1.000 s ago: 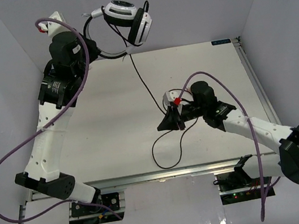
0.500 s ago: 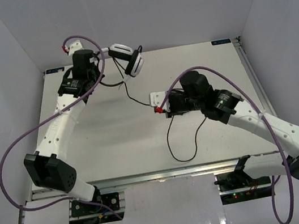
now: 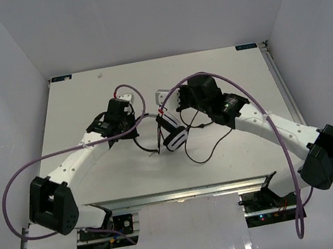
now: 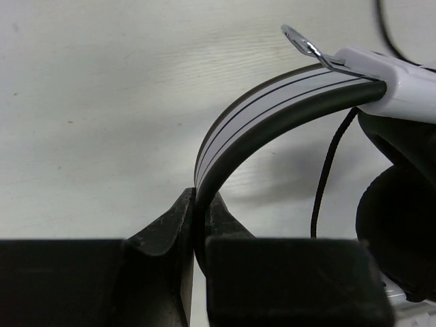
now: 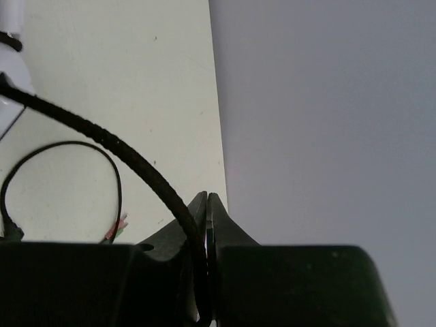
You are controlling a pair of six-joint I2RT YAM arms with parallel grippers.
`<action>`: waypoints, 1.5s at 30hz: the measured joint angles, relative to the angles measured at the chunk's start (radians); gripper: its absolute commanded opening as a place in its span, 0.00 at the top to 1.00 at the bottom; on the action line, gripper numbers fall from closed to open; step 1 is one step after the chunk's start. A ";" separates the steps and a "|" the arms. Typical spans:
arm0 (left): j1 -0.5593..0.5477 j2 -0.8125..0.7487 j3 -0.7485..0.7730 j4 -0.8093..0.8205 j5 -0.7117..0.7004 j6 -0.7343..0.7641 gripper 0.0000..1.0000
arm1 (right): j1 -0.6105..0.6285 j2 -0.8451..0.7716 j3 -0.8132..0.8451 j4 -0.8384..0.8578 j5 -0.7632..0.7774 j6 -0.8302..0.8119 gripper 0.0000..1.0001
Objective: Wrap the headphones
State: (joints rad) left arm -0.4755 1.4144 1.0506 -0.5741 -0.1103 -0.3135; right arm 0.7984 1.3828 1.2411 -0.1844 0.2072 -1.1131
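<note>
The headphones hang near the table's middle, between both arms, one white-and-black earcup facing down. My left gripper is shut on the black-and-grey headband, which arches up to the right from the jaws. A black earcup fills the right edge of that view. My right gripper is just above the headphones and is shut on the thin black cord, which enters the jaws from the upper left. The rest of the cord loops on the table, its plug ends close to the right gripper.
The white table is walled in by grey panels at the back and sides. Purple robot cables arc off both arms. The table's edge and a grey wall show in the right wrist view.
The left arm has brought the headphones down from high at the back left to the table's middle. The right gripper has moved back with the cord, ending close to the headphones.
</note>
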 measured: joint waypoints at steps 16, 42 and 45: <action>-0.043 -0.258 0.000 0.057 0.381 0.093 1.00 | -0.335 0.111 -0.013 0.012 -0.741 0.374 0.87; -0.098 -0.063 0.810 -0.119 0.250 -0.139 1.00 | -0.268 0.343 -0.358 1.315 -1.447 1.682 0.72; -0.098 -0.029 0.897 -0.163 0.140 -0.140 1.00 | -0.228 0.328 -0.437 1.336 -1.459 1.684 0.71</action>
State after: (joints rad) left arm -0.5735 1.3853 1.9473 -0.7368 0.0295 -0.4534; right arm 0.5702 1.7110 0.8042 1.1514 -1.2513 0.5712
